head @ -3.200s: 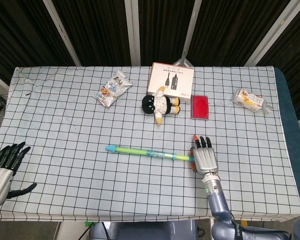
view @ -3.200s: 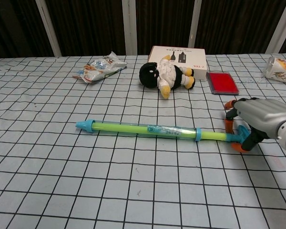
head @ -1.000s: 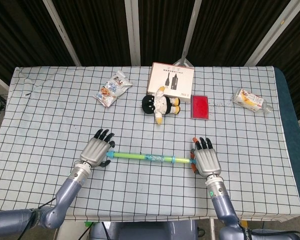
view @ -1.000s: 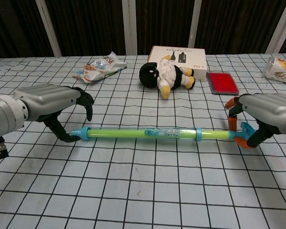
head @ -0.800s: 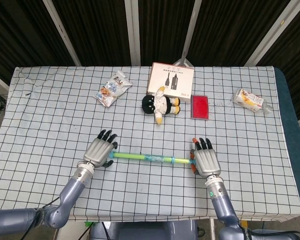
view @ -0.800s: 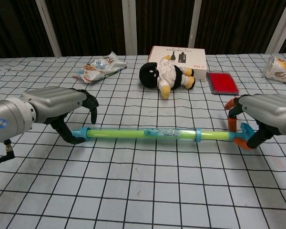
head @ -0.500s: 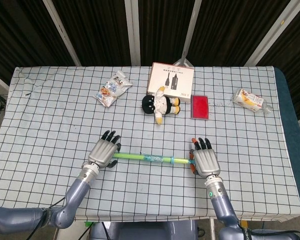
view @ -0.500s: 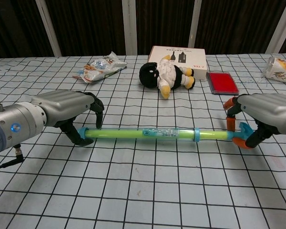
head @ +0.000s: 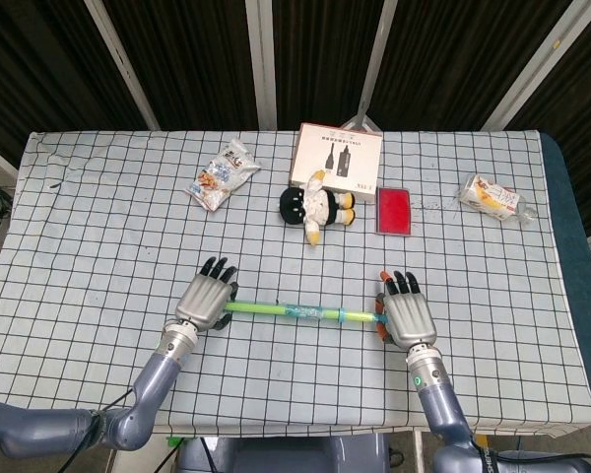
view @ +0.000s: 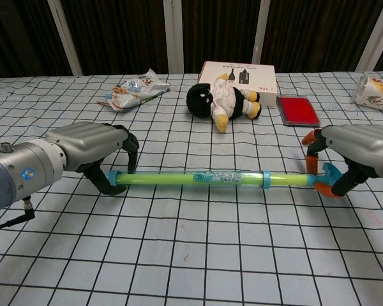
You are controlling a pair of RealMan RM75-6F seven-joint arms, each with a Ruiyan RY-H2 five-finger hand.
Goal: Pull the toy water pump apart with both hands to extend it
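The toy water pump [head: 286, 309] [view: 198, 176] lies flat across the near part of the checked table, a green tube with cyan collars and a cyan handle [view: 311, 153] at its right end. My left hand [head: 205, 301] [view: 89, 150] grips the tube's left end, fingers arched over it and thumb under it, so the cyan tip is hidden. My right hand [head: 404, 317] [view: 360, 148] holds the cyan handle, its fingers curled around the loop.
Behind the pump sit a plush toy [head: 317, 207] [view: 220, 101], a white box [head: 337, 158] [view: 237, 73] and a red case [head: 394, 210] [view: 297, 109]. A snack bag [head: 222, 174] [view: 133, 89] lies at back left, another packet [head: 492, 197] [view: 376, 92] at far right.
My left hand came in from the table's left edge, slid right onto the pump's left end and closed around it. The right hand stayed on the handle; the pump shifted slightly right.
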